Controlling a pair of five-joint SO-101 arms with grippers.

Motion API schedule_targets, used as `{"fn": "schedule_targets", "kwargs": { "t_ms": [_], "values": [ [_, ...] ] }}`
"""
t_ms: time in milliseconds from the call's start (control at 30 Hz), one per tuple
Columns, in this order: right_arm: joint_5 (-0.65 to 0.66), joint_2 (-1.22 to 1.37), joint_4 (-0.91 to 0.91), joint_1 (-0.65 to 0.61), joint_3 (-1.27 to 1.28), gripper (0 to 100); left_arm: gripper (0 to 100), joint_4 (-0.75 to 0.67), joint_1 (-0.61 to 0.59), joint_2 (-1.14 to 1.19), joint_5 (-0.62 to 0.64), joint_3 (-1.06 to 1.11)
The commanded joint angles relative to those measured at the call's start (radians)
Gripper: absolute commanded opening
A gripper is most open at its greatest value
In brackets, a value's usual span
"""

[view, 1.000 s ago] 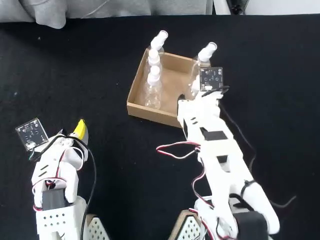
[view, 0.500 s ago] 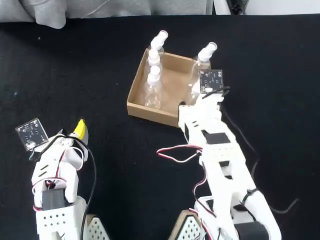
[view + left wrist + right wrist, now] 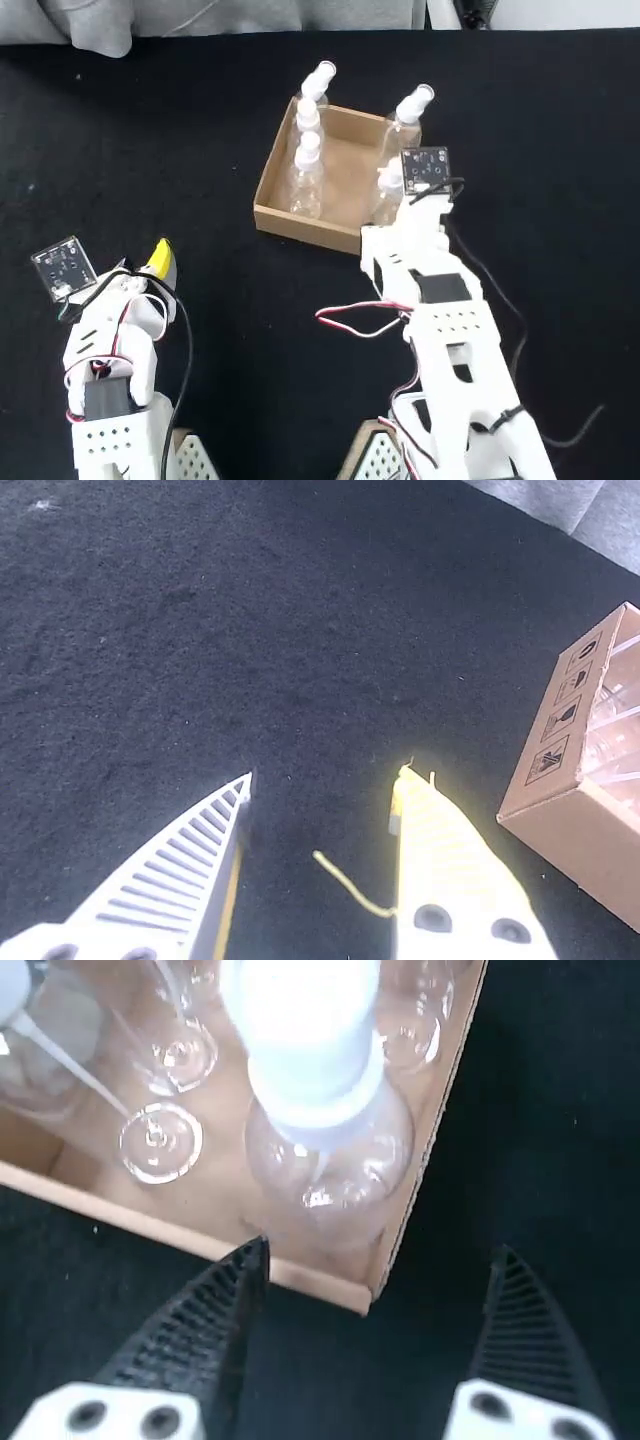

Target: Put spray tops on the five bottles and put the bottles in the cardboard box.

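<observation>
Your right gripper (image 3: 380, 1250) stands wide open in its own wrist view, the black ribbed fingers (image 3: 215, 1310) spread far apart with nothing between them. Just past the fingertips you look down on the nearest spray bottle (image 3: 330, 1160). It stands upright in a corner of the cardboard box (image 3: 120, 1215), with its white spray top (image 3: 305, 1020) on. Both fingers are outside the box wall, over the black table cover (image 3: 540, 1080), and neither touches the bottle. Other clear bottles (image 3: 160, 1140) stand deeper in the box.

In the left wrist view, your left gripper (image 3: 326, 775) is also open and empty, one finger white and one yellow, above the black cover. A corner of the cardboard box (image 3: 560, 770) lies well apart from it, with clear bottles (image 3: 615, 730) showing over the rim.

From the high view, your right arm (image 3: 440, 300) ends at the near right corner of the box (image 3: 345, 165). The nearest spray bottle (image 3: 388, 190) is just inside that corner, right beside the wrist. Two bottles stand along the left wall (image 3: 305, 155) (image 3: 308, 115), one leans at the far left corner (image 3: 318, 80), and one is at the far right corner (image 3: 413, 105). All five carry white tops. Your left arm (image 3: 110, 340) sits at the near left of the table, well apart from the box.
</observation>
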Motion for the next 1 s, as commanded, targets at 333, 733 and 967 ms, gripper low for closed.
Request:
{"fn": "schedule_targets", "kwargs": {
  "t_ms": [333,733,967],
  "values": [
    [0.002,-0.213,0.239,0.011,-0.007,27.8,21,0.002,0.001,-0.005,-0.002,0.025],
    [0.032,-0.429,0.368,0.011,0.002,21.6,21,0.002,0.001,-0.005,-0.002,0.025],
    [0.064,-0.584,0.365,0.012,0.117,21.6,21,0.002,0.001,-0.005,-0.002,0.025]
  ]
}}
